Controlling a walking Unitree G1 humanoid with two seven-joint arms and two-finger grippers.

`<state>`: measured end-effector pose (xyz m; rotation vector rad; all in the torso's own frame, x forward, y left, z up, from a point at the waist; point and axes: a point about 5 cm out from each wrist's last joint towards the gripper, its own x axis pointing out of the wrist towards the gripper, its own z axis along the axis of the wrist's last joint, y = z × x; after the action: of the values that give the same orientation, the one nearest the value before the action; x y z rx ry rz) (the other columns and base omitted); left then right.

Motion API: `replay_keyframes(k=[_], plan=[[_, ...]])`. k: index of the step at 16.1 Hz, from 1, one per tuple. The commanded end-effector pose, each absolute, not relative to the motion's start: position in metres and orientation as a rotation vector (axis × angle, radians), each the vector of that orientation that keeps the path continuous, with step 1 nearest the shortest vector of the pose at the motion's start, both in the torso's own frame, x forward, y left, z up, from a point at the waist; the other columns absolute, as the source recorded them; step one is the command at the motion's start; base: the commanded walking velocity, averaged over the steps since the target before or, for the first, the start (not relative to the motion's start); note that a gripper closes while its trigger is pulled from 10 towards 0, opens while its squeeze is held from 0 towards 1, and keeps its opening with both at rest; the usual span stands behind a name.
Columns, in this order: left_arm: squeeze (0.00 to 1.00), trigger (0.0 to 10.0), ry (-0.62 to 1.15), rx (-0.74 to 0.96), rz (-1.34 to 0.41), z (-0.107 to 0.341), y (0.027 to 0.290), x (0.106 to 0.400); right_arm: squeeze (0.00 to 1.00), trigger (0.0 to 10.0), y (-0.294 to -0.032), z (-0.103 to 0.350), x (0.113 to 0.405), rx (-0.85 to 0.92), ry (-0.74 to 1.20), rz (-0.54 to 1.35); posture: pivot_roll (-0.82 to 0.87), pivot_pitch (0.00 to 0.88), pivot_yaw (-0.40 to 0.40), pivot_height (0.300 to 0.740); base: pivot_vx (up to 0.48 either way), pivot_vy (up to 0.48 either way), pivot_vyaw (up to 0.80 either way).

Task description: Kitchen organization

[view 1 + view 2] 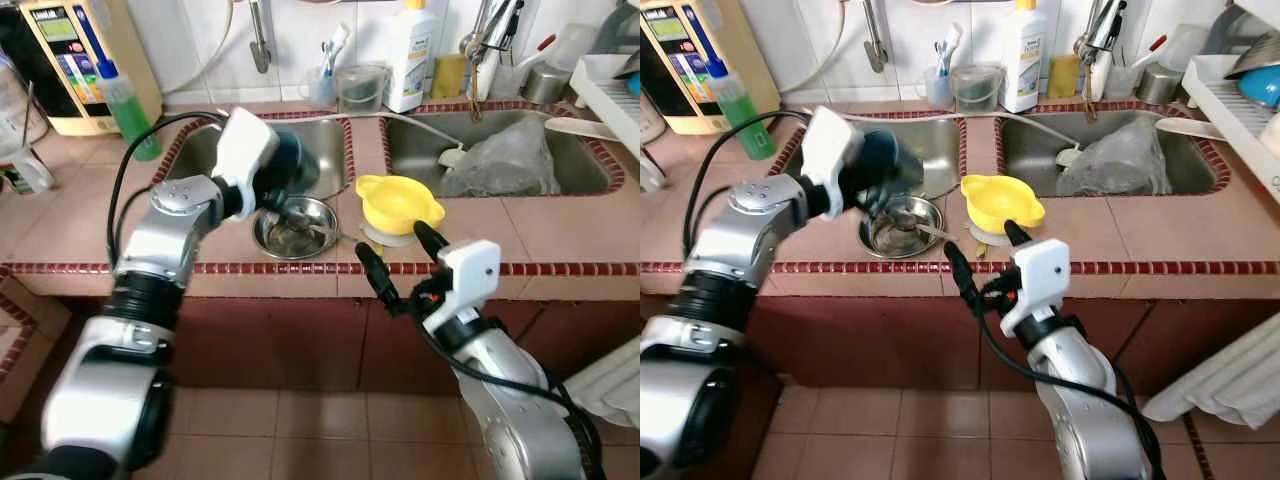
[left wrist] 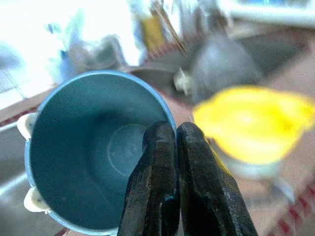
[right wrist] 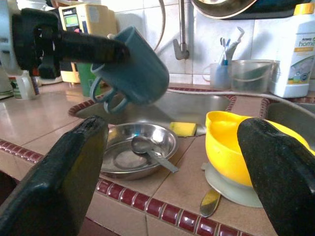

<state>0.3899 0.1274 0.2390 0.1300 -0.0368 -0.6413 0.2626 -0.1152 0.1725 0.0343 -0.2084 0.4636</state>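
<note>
Pinching blue mug point(image 3: 135, 66) rim, left tool point(image 2: 170, 147) seemingly closed; right tool point(image 1: 395, 262) wide open, empty.

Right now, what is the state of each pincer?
Left pincer: closed on the rim of the blue plastic mug.
Right pincer: open, holding nothing.

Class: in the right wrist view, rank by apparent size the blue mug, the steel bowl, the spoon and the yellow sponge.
1. Blue mug and steel bowl: too alike to rank, and the mug is held nearer.
2. Spoon.
3. Yellow sponge.
</note>
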Motion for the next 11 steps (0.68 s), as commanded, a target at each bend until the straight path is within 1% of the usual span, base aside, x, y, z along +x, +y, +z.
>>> replay_keyframes(k=[1,2,3,4,5,6,7,8,10,11], plan=[[0.0,10.0,-0.091,0.054,-0.537,0.24,0.141,0.391,0.0,10.0,-0.115,0.177,0.266,0.051,-0.229,0.46,-0.05,0.058,0.081,0.74,0.0,0.0,0.0],[0.0,10.0,-0.125,0.013,-0.461,0.233,0.143,0.389,0.0,10.0,-0.116,0.178,0.269,0.055,-0.239,0.441,-0.05,0.057,0.077,0.74,0.0,0.0,0.0],[0.0,10.0,-0.14,-0.024,-0.444,0.222,0.141,0.383,0.0,10.0,-0.119,0.18,0.273,0.071,-0.255,0.407,-0.04,0.058,0.073,0.74,0.0,0.0,0.0],[0.0,10.0,-0.145,0.01,-0.432,0.213,0.138,0.378,0.0,10.0,-0.121,0.181,0.275,0.08,-0.261,0.385,-0.04,0.056,0.066,0.74,0.0,0.0,0.0],[0.0,10.0,-0.204,0.033,-0.379,0.211,0.138,0.373,0.0,10.0,-0.123,0.181,0.277,0.095,-0.263,0.373,-0.03,0.057,0.06,0.74,0.0,0.0,0.0],[0.0,10.0,-0.188,-0.063,-0.347,0.203,0.139,0.371,0.0,10.0,-0.124,0.18,0.279,0.092,-0.264,0.371,-0.03,0.056,0.052,0.74,0.0,0.0,0.0],[0.0,10.0,-0.199,-0.046,-0.337,0.201,0.141,0.37,0.0,10.0,-0.124,0.18,0.279,0.089,-0.263,0.374,-0.03,0.056,0.05,0.74,0.0,0.0,0.0],[0.0,10.0,-0.255,-0.039,-0.296,0.203,0.145,0.367,0.0,10.0,-0.124,0.181,0.281,0.09,-0.27,0.375,-0.03,0.053,0.047,0.74,0.0,0.0,0.0],[0.0,10.0,-0.295,0.038,-0.279,0.204,0.147,0.364,0.0,10.0,-0.125,0.183,0.282,0.089,-0.281,0.366,-0.03,0.051,0.047,0.74,0.0,0.0,0.0],[0.0,10.0,-0.303,-0.001,-0.295,0.204,0.147,0.362,0.0,10.0,-0.127,0.185,0.283,0.096,-0.3,0.351,-0.03,0.048,0.049,0.74,0.0,0.0,0.0]])
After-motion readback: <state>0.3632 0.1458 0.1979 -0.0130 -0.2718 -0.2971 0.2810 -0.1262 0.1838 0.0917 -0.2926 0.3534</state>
